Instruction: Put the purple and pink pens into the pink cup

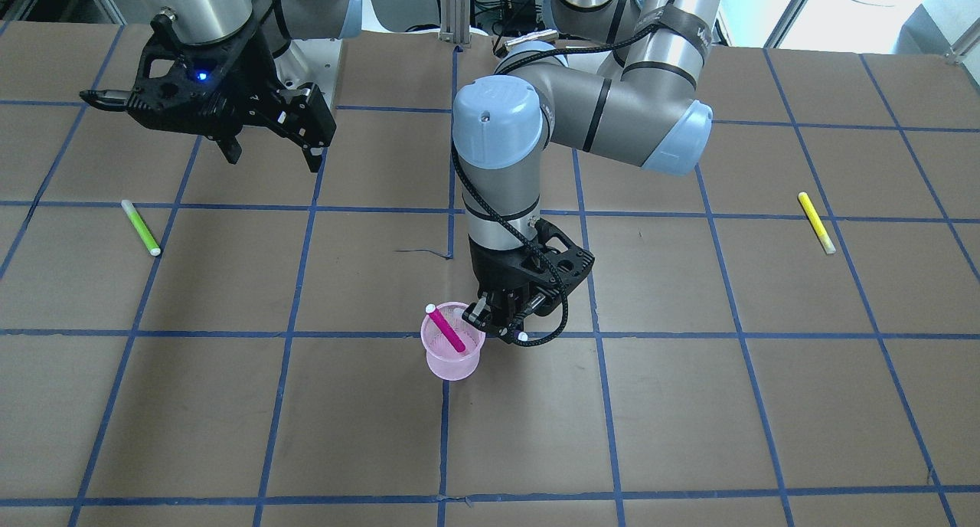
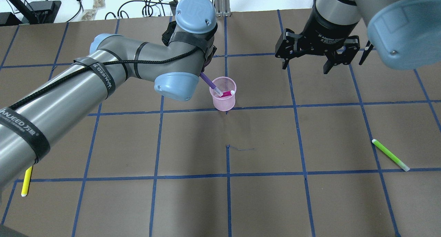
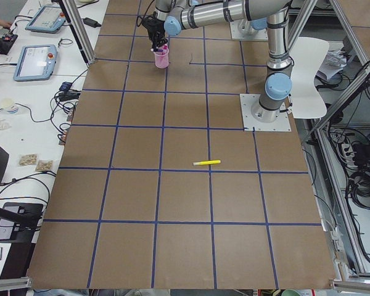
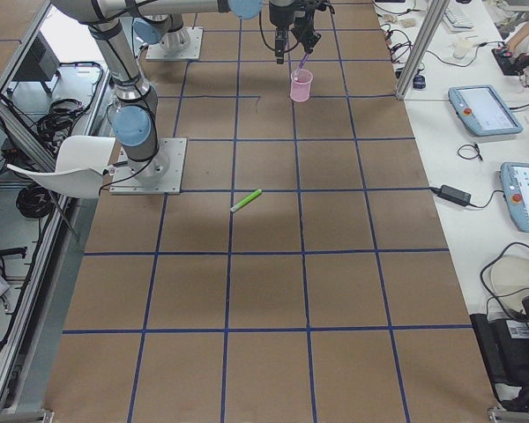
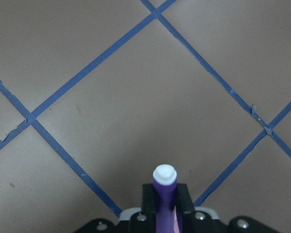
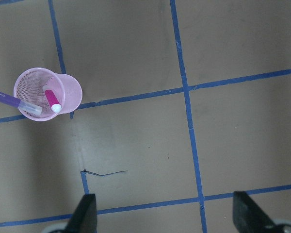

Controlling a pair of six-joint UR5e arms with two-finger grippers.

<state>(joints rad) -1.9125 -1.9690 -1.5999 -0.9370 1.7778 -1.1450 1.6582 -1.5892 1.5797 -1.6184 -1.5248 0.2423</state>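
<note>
The left hand (image 1: 499, 322) pinches a tilted purple pen (image 2: 207, 81), its lower end at the rim of the pink cup (image 2: 224, 103), which stands on the brown surface (image 2: 262, 195). A pink pen (image 1: 445, 329) leans inside the cup. The right hand (image 2: 305, 69) hangs spread open, well apart.

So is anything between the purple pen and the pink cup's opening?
Nothing visible blocks it. The purple pen, held in the left gripper, has its clear tip over the pink cup at the rim. The pink pen leans inside, close to that tip, and much of the opening stays free.
</note>
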